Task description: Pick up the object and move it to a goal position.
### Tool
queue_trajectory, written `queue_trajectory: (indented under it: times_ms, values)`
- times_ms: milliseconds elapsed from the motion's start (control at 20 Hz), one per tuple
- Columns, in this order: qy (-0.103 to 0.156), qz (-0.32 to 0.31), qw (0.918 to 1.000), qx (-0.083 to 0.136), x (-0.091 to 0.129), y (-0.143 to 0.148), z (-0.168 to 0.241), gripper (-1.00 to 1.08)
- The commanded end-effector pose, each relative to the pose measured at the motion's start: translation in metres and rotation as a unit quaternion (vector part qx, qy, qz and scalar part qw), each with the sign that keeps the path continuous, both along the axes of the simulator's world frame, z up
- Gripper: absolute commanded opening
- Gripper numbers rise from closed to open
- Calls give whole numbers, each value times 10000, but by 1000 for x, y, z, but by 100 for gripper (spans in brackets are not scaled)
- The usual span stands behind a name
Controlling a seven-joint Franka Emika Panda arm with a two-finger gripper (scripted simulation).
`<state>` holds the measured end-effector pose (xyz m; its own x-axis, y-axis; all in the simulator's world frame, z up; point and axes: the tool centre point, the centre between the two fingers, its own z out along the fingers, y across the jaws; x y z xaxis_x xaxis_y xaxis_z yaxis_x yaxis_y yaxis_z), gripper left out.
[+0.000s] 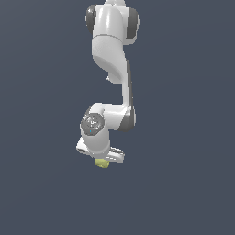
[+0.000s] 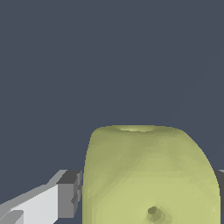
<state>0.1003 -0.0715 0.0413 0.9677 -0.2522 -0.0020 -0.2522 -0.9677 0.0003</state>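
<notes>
Where the wrist view looks down between the fingers, the object (image 2: 151, 177) fills the near field: a yellow-green lump, roughly cubic, with rounded, faceted corners, a flattened far face and a small dark dimple low on its near side. One grey finger pad (image 2: 69, 194) touches its flank; the opposite pad barely shows at the frame edge. The gripper (image 1: 103, 160) is clamped on it. In the exterior view, the lump protrudes just beneath the white hand, against plain dark-blue ground.
</notes>
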Motion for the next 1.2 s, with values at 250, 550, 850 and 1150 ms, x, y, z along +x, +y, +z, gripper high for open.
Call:
queue_trajectory:
  times_ms: [250,550,850,1150]
  values:
    - [-10,-2,10000,-1,2,0,-2,-100]
    - [-10,-2,10000,-1,2,0,-2,-100]
    - [-8,0,10000,-1,1,1,-2,-100]
    - [-8,0,10000,-1,-6,7,1,-100]
